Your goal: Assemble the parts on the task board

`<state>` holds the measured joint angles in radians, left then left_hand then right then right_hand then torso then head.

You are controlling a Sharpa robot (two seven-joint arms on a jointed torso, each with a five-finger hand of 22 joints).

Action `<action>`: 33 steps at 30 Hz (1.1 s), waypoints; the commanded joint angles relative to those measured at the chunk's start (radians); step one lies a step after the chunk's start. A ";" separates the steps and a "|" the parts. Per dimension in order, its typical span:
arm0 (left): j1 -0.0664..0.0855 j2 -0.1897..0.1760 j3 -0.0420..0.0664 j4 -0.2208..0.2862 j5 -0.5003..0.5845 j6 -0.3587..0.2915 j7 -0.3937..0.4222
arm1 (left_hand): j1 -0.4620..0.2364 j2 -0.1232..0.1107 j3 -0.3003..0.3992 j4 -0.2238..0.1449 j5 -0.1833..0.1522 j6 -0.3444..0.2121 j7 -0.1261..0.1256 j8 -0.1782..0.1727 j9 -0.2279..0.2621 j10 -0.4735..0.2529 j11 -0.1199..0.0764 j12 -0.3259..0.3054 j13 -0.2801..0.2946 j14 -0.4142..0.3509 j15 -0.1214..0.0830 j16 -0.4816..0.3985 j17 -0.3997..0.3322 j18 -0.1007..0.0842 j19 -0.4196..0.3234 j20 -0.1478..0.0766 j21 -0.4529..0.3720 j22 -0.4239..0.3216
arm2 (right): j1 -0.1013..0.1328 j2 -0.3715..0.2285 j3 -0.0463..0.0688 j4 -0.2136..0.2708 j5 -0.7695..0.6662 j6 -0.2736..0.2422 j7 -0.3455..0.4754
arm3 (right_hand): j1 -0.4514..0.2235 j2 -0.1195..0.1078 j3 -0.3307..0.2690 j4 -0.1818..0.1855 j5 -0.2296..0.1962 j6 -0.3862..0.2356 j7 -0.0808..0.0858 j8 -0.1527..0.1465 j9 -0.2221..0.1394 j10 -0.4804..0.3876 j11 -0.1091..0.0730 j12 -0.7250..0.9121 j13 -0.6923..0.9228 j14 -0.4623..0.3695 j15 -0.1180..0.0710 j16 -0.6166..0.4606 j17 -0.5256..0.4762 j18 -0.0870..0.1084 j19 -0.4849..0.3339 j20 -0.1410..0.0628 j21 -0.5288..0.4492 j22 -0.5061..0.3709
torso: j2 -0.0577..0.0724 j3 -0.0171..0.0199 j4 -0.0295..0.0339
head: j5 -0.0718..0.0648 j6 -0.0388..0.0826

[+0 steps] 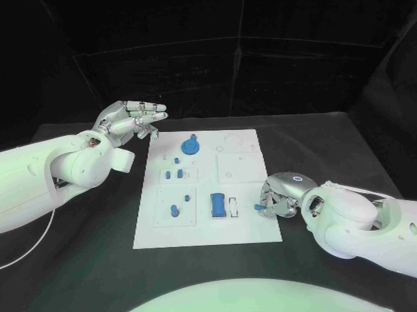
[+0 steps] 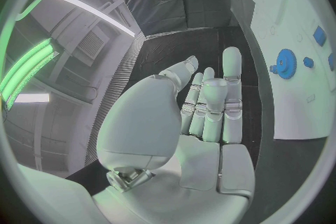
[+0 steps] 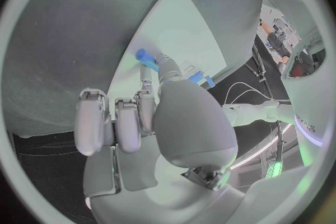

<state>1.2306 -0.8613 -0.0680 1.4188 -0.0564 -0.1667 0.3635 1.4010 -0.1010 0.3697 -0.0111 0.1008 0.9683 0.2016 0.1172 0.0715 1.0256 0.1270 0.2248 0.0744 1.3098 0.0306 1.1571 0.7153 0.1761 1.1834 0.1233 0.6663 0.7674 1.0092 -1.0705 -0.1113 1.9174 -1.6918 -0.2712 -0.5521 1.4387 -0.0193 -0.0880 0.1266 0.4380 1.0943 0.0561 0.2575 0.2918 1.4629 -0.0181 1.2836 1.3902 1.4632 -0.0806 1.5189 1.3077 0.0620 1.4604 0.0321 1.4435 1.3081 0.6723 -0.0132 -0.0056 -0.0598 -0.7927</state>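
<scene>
Parts lie spread over the white task board (image 1: pixel 208 231) in the middle of the black bench (image 1: pixel 87 260). A blue gear (image 1: pixel 191 143) sits near the far end of the board, a blue block (image 1: pixel 217 204) lies near the close end, and a few small blue pieces sit between them, most of them in squares, likely so every piece is near the spot where it fits.

The right hand (image 1: pixel 282 195) hovers at the board's right edge, close to the near corner. Its fingers (image 3: pixel 148 102) are pinched on a small blue peg (image 3: pixel 145 56), which pokes out past the fingertips and over the board. It looks like the hand holds the peg this way so the free end can go into a hole.

The left hand (image 1: pixel 129 120) hangs off the board's far left corner. Its fingers (image 2: pixel 227 95) are stretched out with nothing in them, probably waiting out of the way.

The peg is tiny under the right hand in the head view, and it is hard to tell which hole it is meant for. The marks on the bare squares are too faint to make out.
</scene>
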 commanded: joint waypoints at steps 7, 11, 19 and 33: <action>0.001 0.000 0.001 0.002 0.003 0.010 0.003 | -0.010 0.002 -0.006 -0.001 0.003 -0.006 -0.001 0.006 0.001 -0.008 0.001 0.004 -0.001 0.000 0.004 0.006 -0.001 0.007 0.001 0.009 -0.005 -0.001 | -0.005 -0.008 -0.005 0.037 0.155 -0.167 -0.031 | 0.016 0.038 0.084 0.033 0.034 0.007 -0.001 -0.013 0.012 0.008 -0.005 -0.003 -0.010 0.090 -0.006 0.004 0.176 -0.008 0.002 -0.006 -0.002 0.006 | 0.001 0.0000 0.0006 | 0.004 0.001; 0.001 -0.001 0.001 0.003 0.003 0.010 0.003 | -0.009 0.002 -0.005 -0.002 0.003 -0.006 -0.001 0.007 0.001 -0.009 0.001 0.005 -0.001 -0.001 0.004 0.006 -0.002 0.007 0.001 0.009 -0.005 -0.001 | -0.004 -0.002 -0.005 0.046 0.174 -0.201 -0.030 | -0.031 0.018 0.094 0.067 -0.055 0.016 -0.001 -0.016 0.015 0.013 -0.005 0.001 -0.006 0.091 -0.004 0.005 0.178 -0.009 0.003 -0.006 -0.001 0.008 | 0.001 -0.0001 -0.0005 | 0.006 0.001; 0.001 0.000 0.001 0.004 0.003 0.010 0.002 | -0.009 0.002 -0.005 -0.002 0.003 -0.006 -0.001 0.007 0.001 -0.009 0.001 0.005 -0.001 -0.001 0.004 0.006 -0.002 0.007 0.001 0.009 -0.005 -0.001 | -0.004 0.020 -0.004 0.049 0.197 -0.272 -0.033 | -0.130 -0.022 0.042 0.129 -0.101 0.027 0.004 -0.022 0.020 0.021 0.001 0.013 0.003 0.092 -0.001 0.008 0.184 -0.010 0.006 -0.003 0.003 0.016 | 0.000 -0.0008 0.0013 | 0.010 0.000; 0.001 0.001 0.001 0.007 0.003 0.011 0.002 | -0.009 0.002 -0.005 -0.002 0.003 -0.006 -0.001 0.007 0.001 -0.009 0.001 0.005 -0.001 -0.001 0.004 0.006 -0.002 0.007 0.001 0.009 -0.005 -0.001 | -0.004 0.107 -0.004 -0.007 0.266 -0.204 -0.047 | -0.154 -0.018 0.008 0.154 -0.079 0.054 -0.006 -0.013 0.033 0.025 -0.006 0.020 0.009 0.092 -0.006 0.010 0.187 -0.011 0.009 -0.006 0.006 0.023 | 0.001 -0.0012 0.0001 | 0.013 0.000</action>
<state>1.2306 -0.8612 -0.0682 1.4230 -0.0564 -0.1661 0.3619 1.4010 -0.1011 0.3697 -0.0111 0.1008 0.9683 0.2015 0.1172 0.0713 1.0256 0.1270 0.2247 0.0744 1.3098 0.0306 1.1571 0.7146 0.1762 1.1834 0.1233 0.6663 0.7676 1.0038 -0.9672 -0.1158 1.9137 -1.4573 -0.4965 -0.5906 1.2917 -0.0363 -0.0731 0.2790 0.3545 1.1427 0.0497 0.2374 0.3241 1.4631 -0.0182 1.2975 1.3094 1.4597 -0.0845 1.5226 1.3074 0.0619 1.4639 0.0285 1.4435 1.3078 0.6728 -0.0142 -0.0040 -0.0471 -0.7925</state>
